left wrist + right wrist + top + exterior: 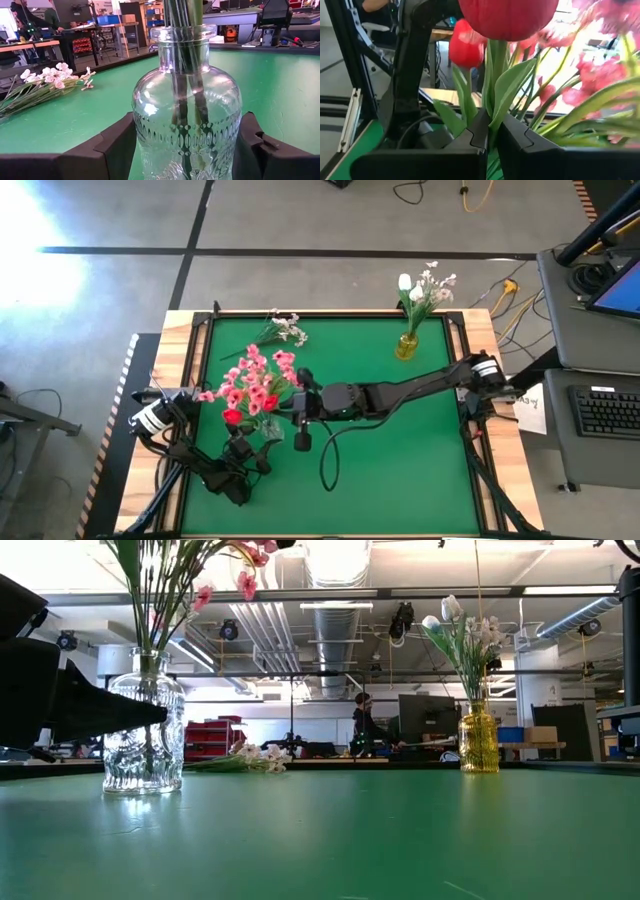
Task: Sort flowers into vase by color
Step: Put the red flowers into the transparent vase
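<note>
Between our left gripper's (185, 150) spread fingers sits the clear glass vase (187, 110), each pad close against its sides, steadying it. Above it, our right gripper (490, 132) is pinched together on the green stem of a red tulip (507, 17), holding it among the pink and red flowers (252, 388) already standing in that vase. Well beyond the right gripper stands a small yellow vase (407, 344) with white tulips (450, 612), and beyond the left gripper a spray of white blossoms (55, 77) lies loose on the green table (400, 470).

We judge the risks thus: if the stem misses the narrow neck, it may catch the rim or drag neighbouring stems out; a sideways pull could tip the vase should the left grip be slack. A white label with writing shows at the table's edge.
</note>
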`<state>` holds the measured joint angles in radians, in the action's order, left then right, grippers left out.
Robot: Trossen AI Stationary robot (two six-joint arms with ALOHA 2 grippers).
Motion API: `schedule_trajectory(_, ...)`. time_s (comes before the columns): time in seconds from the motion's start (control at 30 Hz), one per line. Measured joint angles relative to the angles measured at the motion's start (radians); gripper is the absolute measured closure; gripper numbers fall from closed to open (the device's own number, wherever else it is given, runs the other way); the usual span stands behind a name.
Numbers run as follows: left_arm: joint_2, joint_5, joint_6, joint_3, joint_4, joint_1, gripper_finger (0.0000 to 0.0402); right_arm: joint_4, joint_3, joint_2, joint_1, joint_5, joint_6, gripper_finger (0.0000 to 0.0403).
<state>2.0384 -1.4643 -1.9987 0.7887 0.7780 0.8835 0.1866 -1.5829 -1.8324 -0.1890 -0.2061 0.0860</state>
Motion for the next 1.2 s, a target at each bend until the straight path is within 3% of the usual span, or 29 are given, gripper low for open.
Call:
schedule_trajectory(0.83,0.000,0.006,0.001,0.002,-0.004,0.001,0.0167,0.009,0.000,-0.056,0.000,-0.028,-0.002,0.0382)
schedule_trajectory(0.97,0.000,0.006,0.001,0.002,-0.004,0.003,0.0167,0.007,0.000,-0.056,0.000,-0.029,0.008,0.0354)
schedule_trajectory(1.2,-0.001,0.007,0.000,0.002,-0.004,0.004,0.0167,-0.006,0.000,-0.056,-0.001,-0.030,-0.009,0.0265)
